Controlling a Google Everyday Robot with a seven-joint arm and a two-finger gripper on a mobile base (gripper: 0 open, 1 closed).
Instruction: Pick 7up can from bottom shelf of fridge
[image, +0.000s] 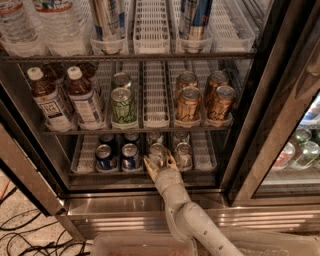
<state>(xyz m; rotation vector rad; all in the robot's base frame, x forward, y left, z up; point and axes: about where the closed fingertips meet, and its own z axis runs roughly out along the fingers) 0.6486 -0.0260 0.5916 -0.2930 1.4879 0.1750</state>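
Observation:
The fridge (280, 90) stands with its door open. On the bottom shelf (202, 150), the 7up can (156, 151) stands at the front of the middle lane; it is pale and silvery with a silver top. My gripper (159, 163) reaches up from the pale arm at the bottom centre. It is open, with one fingertip (148, 165) left of the can's base and the other on its right. A similar pale can (183, 154) stands one lane to the right.
Two dark blue cans (104, 156) stand left of the 7up can. The shelf above holds a green can (122, 104), gold cans (188, 103) and tea bottles (47, 97). The steel base (125, 207) lies below. Cables (20, 237) lie on the floor at the left.

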